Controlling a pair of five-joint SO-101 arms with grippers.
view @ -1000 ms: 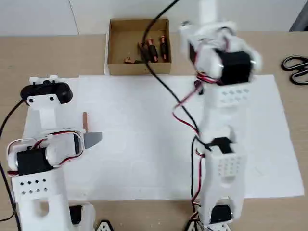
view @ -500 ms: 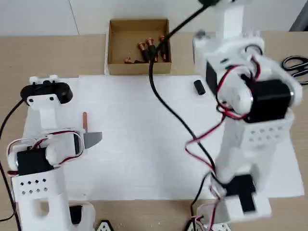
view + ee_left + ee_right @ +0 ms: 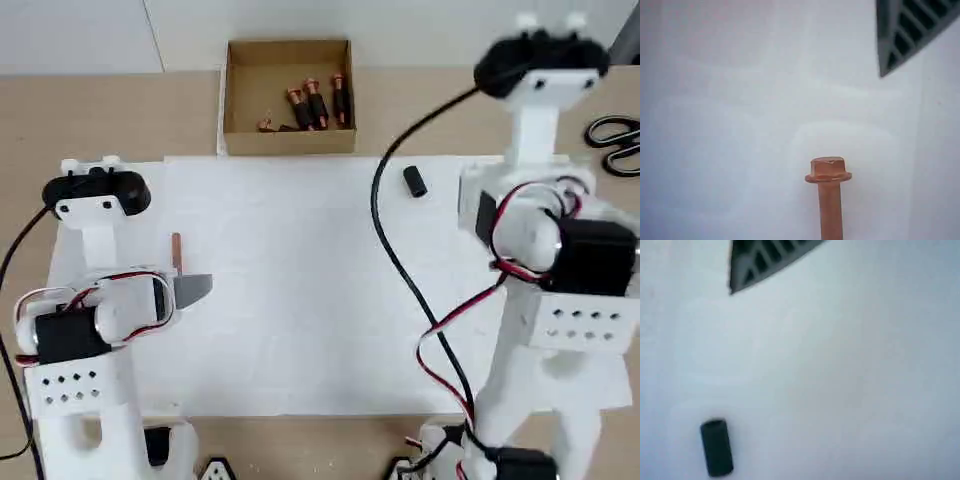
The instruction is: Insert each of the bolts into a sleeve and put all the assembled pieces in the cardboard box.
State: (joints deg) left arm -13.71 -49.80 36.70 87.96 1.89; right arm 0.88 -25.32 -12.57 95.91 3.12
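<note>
A copper bolt [image 3: 176, 250] lies on the white sheet [image 3: 300, 300], head toward the far side, just beside my left gripper [image 3: 192, 288]. In the left wrist view the bolt [image 3: 828, 200] sits low, with a dark ribbed part of the gripper [image 3: 910, 30] well away from it. A black sleeve [image 3: 414, 181] lies alone on the sheet, left of my right arm; it also shows as the sleeve [image 3: 716, 447] in the right wrist view, apart from the gripper [image 3: 770, 260]. The cardboard box [image 3: 235, 100] at the back holds several assembled pieces [image 3: 315, 103].
Scissors [image 3: 612, 135] lie at the table's right edge. A black cable [image 3: 385, 250] from the right arm loops across the sheet between the sleeve and the front edge. Bare tan table [image 3: 120, 110] surrounds the sheet.
My right arm has drawn back from beside the box to the right side of the sheet, uncovering the black sleeve. The left arm and the bolt have not moved.
</note>
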